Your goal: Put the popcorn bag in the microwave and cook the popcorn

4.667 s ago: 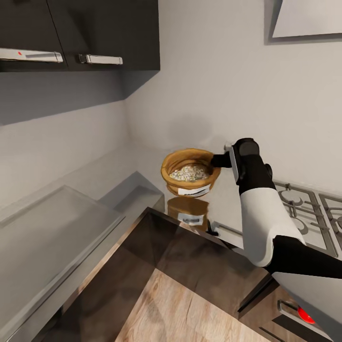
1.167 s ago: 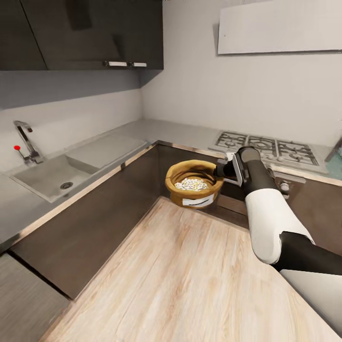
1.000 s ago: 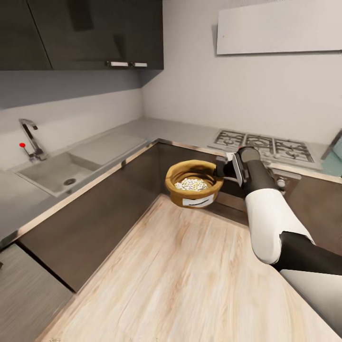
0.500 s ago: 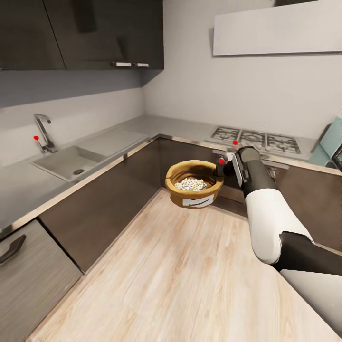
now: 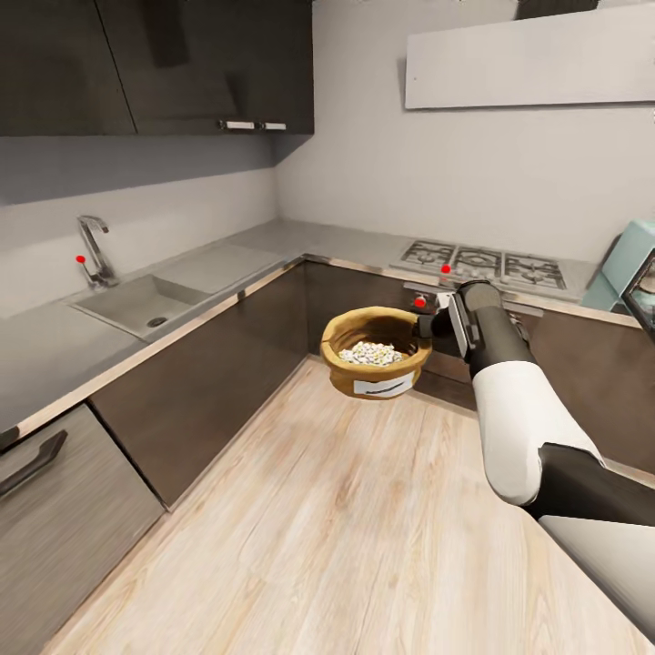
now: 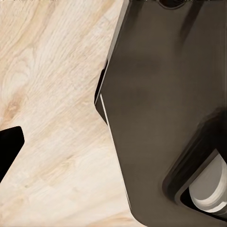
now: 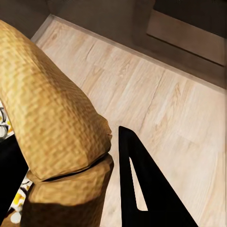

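Right pincer [image 5: 428,325] grips the popcorn bag [image 5: 375,363] by its rim, over the floor. Keep it level while turning toward the microwave [image 5: 629,269], far right. Left pincer's state: can't tell.

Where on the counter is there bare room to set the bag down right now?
Bare counter runs from the sink round the corner to the gas hob. It is tighter past the hob, where the microwave stands. The bag hangs over the floor in the right tool.
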Controlling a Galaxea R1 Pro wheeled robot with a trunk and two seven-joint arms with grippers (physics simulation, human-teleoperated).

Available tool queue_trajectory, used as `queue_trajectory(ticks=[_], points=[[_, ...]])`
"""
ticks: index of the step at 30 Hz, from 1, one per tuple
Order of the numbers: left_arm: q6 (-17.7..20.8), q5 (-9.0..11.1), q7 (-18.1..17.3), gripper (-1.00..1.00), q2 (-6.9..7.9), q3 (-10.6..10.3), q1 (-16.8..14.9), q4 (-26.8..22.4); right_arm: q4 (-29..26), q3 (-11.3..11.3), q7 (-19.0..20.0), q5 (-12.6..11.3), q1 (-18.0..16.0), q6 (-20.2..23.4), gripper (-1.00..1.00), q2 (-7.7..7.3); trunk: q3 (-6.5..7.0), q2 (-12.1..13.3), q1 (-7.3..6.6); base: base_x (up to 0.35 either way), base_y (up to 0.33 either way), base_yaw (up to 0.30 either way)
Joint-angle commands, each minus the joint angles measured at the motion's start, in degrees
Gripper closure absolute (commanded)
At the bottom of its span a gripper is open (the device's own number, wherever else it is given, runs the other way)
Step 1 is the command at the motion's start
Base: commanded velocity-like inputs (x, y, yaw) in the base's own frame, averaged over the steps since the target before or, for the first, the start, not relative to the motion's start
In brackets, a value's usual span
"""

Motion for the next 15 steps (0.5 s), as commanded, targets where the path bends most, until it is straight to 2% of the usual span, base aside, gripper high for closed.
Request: queue_trajectory(ticks=[1, 15], points=[[-0.18, 0.13, 0.12, -1.00, -0.02, 0.10, -0.02, 0.05, -0.06, -0.29, 0.50, 0.56, -0.05, 0.14, 1.00, 0.05, 0.03, -0.04, 0.00, 0.000, 0.000, 0.000], [-0.19, 0.15, 0.15, -1.00, 0.06, 0.15, -0.02, 0.01, -0.06, -0.29, 0.16, 0.56, -0.05, 0.14, 1.00, -0.62, 1.28, -0.04, 0.00, 0.000, 0.000, 0.000]])
